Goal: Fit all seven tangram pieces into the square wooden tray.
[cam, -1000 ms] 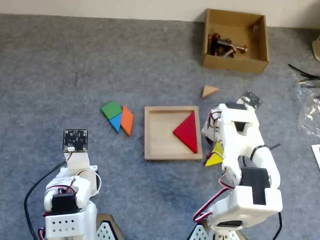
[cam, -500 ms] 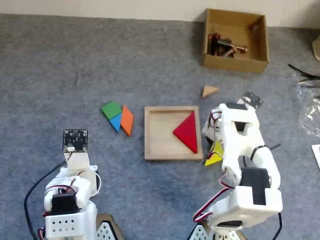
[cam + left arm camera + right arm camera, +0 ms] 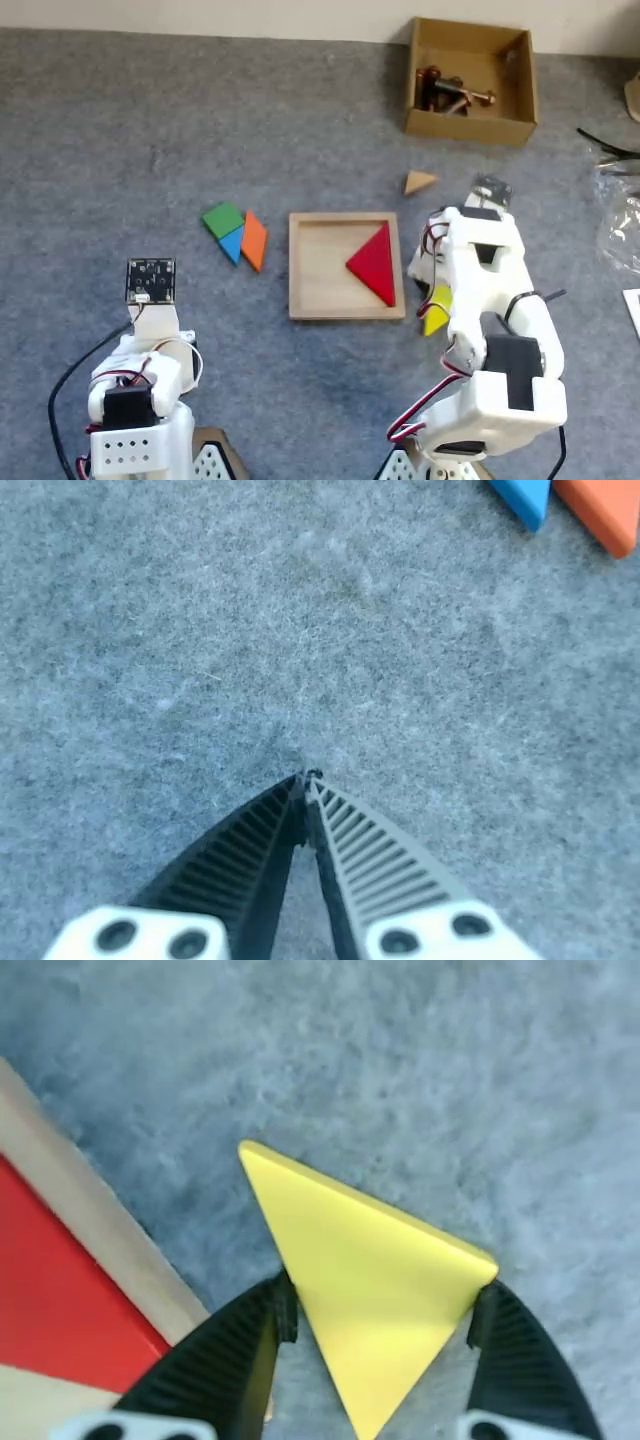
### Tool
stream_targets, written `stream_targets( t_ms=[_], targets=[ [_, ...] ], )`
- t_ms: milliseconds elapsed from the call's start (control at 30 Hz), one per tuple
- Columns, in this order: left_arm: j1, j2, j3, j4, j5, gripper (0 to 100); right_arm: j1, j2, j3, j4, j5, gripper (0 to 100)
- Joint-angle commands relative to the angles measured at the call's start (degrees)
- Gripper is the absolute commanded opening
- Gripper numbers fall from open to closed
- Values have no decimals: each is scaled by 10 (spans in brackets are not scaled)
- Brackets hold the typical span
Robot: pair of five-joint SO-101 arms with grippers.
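Note:
The square wooden tray lies mid-table with a red triangle in its right half. My right gripper is shut on a yellow triangle, one finger on each side, just off the tray's right rim. From above, the yellow triangle peeks out from under the right arm. A green square, a blue triangle and an orange piece lie grouped left of the tray. A tan triangle lies behind the tray's right corner. My left gripper is shut over bare carpet.
A cardboard box with metal odds and ends stands at the back right. Cables and plastic wrap lie at the right edge. Grey carpet covers the table, open on the left and at the back.
The right arm has shifted slightly right, and the yellow triangle has turned and moved a little away from the tray's rim. The left arm has stayed still.

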Motion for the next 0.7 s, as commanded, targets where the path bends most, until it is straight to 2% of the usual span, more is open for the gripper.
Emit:
stream_targets(
  t_ms=[0, 400, 667],
  targets=[
    [-5, 4, 12, 4, 1, 5, 7, -35, -2, -9, 49, 245],
    [-5, 4, 12, 4, 1, 5, 6, -36, -2, -7, 194, 245],
    [-5, 4, 12, 4, 1, 5, 7, -36, -3, -6, 251, 246]
  ],
)
